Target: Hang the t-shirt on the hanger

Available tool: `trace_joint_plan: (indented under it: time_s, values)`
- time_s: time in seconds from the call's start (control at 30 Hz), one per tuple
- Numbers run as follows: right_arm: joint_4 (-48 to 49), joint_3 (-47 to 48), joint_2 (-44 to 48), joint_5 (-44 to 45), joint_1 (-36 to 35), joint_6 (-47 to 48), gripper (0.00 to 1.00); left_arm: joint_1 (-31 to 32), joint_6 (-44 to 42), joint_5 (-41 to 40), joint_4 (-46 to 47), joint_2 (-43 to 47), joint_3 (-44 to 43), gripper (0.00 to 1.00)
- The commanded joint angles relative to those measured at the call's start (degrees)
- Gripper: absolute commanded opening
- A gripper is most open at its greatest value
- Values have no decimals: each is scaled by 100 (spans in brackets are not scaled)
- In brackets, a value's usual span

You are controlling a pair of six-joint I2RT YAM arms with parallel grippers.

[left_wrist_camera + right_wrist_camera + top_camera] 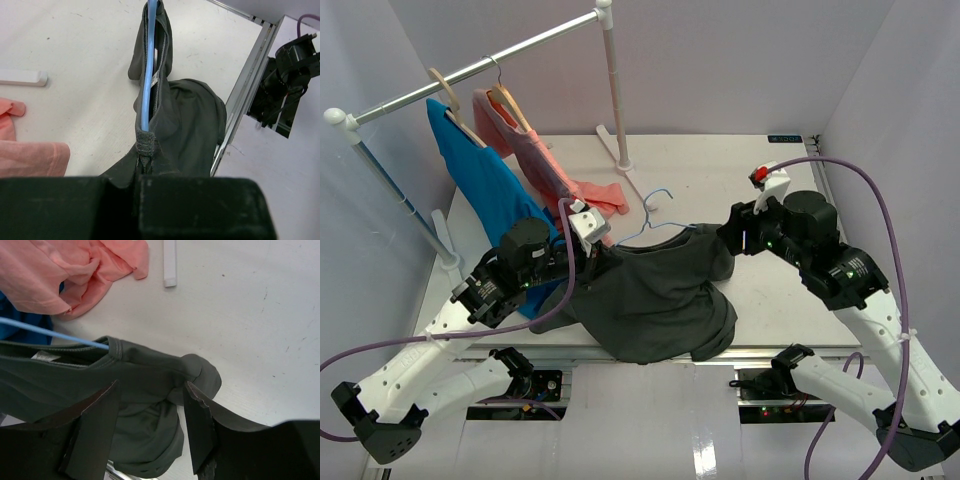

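Near the bench's front edge, the left gripper (138, 176) pinches the t-shirt (660, 300) beside the hanger (148, 65); the right gripper (152, 390) hangs spread.

The dark charcoal-grey soft cloth t-shirt (655, 300) is held up above the worktop (720, 170) by the left gripper, its lower part hanging over the near edge. The thin light-blue wire hanger (147, 75) runs inside its neck opening, with the curved hook sticking out.
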State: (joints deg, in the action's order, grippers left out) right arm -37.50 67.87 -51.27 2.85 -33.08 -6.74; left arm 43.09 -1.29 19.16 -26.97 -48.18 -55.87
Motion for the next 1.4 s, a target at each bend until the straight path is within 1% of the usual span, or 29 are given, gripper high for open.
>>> trace_joint_plan:
  time_s: [0.0, 0.07, 0.13, 0.2, 0.27, 0.37, 0.5, 0.6, 0.7, 0.8, 0.93, 1.07, 1.27, 1.37]
  values:
    - [307, -385, 351, -511, 12, 218, 57, -11, 270, -57, 244, 116, -267, 0]
    - [450, -497, 474, -743, 12, 358, 56, -11, 263, -4, 258, 109, -246, 0]
    - [579, -516, 518, -1161, 3, 571, 54, -11, 229, 99, 277, 135, -177, 0]
    - [805, -524, 585, -1794, 12, 842, 55, -11, 181, 405, 312, 171, -99, 0]
    - [1057, -525, 665, -2412, 12, 1201, 57, -11, 147, 704, 331, 179, -56, 0]
    - [1427, -455, 728, -3472, 12, 1495, 63, -11, 147, 1143, 324, 186, -7, 0]
    - [1898, -315, 766, -4267, 12, 1388, 68, -3, -77, 1786, 356, 171, 81, 0]
    - [2120, -210, 645, -4714, 5, 1285, 72, -11, -64, 1998, 432, 129, 120, 0]
    - [2300, -124, 452, -5054, -8, 1135, 78, -11, -33, 2094, 516, 70, 117, 0]
    - [2621, -131, 263, -5173, -59, 940, 79, -9, 27, 2256, 639, 42, 134, 0]
    - [3307, -378, 222, -5341, -153, 547, 79, -10, 75, 2341, 838, 28, 170, 0]
    - [3813, -569, 118, -5234, -399, 281, 78, -9, 88, 2371, 904, -5, 171, 0]
    - [3840, -485, -248, -4499, -1207, 470, 77, -11, 358, 2415, 1109, -59, 255, 0]
    - [3906, -478, -387, -4219, -1525, 499, 72, -10, 412, 2434, 1167, -58, 258, 0]
